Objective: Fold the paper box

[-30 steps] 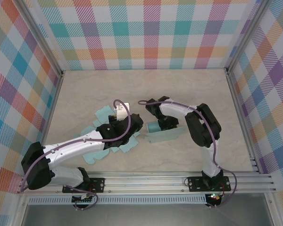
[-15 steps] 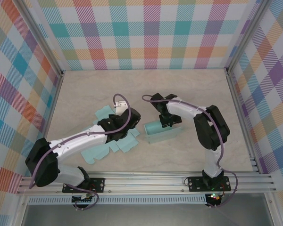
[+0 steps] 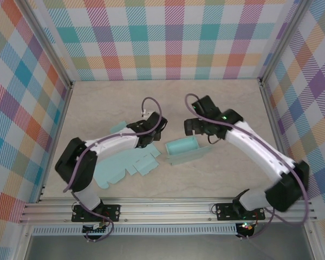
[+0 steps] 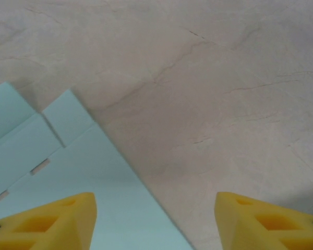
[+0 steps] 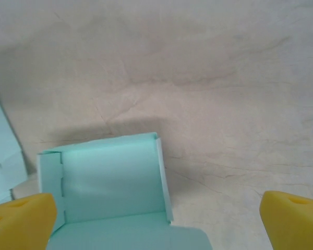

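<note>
The teal paper box (image 3: 183,147) stands partly folded in the middle of the table, open side up, with a flap along its front side. In the right wrist view the paper box (image 5: 110,183) shows its raised walls and hollow inside. My right gripper (image 3: 197,129) hovers just behind the box, and in its own view the right gripper (image 5: 156,219) is open wide with nothing between its yellow fingers (image 5: 22,219). My left gripper (image 3: 156,129) hangs open over the far right edge of a flat teal sheet (image 4: 68,172), holding nothing.
The flat teal cardboard sheet (image 3: 122,167) with cut tabs lies left of the box, partly under my left arm. Bare marbled tabletop (image 3: 216,100) stretches behind both grippers. Checked walls close in the table on three sides.
My right gripper has opened, let go of the box and pulled up and back. The left gripper has slid back and right to the sheet's edge, its jaws narrowing somewhat.
</note>
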Robot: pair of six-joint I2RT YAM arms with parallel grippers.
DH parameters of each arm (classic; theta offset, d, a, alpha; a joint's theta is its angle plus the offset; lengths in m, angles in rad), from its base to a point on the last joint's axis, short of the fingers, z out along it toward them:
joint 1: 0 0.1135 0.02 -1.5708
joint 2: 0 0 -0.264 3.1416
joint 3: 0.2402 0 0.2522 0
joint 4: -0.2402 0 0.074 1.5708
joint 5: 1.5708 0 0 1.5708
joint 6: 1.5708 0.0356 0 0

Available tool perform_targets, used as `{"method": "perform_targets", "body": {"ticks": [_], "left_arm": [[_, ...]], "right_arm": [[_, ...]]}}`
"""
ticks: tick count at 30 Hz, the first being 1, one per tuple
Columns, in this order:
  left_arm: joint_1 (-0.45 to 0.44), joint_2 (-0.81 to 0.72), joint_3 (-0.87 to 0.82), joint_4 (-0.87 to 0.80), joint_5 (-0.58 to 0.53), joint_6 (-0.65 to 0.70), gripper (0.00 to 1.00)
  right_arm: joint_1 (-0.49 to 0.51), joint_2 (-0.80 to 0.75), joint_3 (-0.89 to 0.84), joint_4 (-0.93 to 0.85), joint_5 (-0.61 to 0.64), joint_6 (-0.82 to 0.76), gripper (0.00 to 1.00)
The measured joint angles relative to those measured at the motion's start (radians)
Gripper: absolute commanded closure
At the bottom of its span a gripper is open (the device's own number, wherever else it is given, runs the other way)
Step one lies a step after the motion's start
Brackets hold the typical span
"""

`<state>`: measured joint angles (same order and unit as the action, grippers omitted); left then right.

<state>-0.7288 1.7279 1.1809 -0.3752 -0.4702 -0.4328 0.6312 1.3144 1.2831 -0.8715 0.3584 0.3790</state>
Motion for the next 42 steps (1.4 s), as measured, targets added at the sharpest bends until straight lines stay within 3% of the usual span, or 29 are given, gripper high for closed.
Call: {"method": "perform_targets", "body": {"ticks": [4, 10, 11, 13, 15, 19, 24, 32, 42], "left_arm": [[0.014, 0.142, 0.118, 0.002, 0.043, 0.023, 0.49], [0.037, 0.295, 0.251, -0.015, 0.112, 0.04, 0.49], [0.038, 0.312, 0.266, -0.018, 0.12, 0.042, 0.5], [0.038, 0.337, 0.29, -0.022, 0.141, 0.042, 0.52], [0.038, 0.353, 0.308, -0.029, 0.159, 0.043, 0.55], [0.038, 0.374, 0.323, -0.043, 0.183, 0.047, 0.63], [0.038, 0.378, 0.307, -0.037, 0.221, 0.04, 0.67], [0.039, 0.273, 0.116, 0.076, 0.296, -0.011, 0.69], [-0.006, 0.128, -0.083, 0.174, 0.357, -0.1, 0.69]], "right_arm": [[-0.002, -0.291, -0.169, -0.003, 0.002, 0.044, 0.0], [-0.004, -0.652, -0.367, -0.057, -0.102, 0.116, 0.0], [-0.004, -0.691, -0.4, -0.061, -0.132, 0.129, 0.05], [-0.004, -0.727, -0.483, -0.051, -0.198, 0.157, 0.26], [-0.004, -0.725, -0.581, -0.013, -0.257, 0.191, 0.43], [-0.004, -0.677, -0.794, 0.12, -0.368, 0.269, 0.59], [-0.004, -0.595, -0.901, 0.309, -0.408, 0.34, 0.7], [-0.046, -0.452, -0.902, 0.574, -0.373, 0.366, 0.76], [-0.232, -0.23, -0.844, 0.759, -0.421, 0.319, 0.77]]}}
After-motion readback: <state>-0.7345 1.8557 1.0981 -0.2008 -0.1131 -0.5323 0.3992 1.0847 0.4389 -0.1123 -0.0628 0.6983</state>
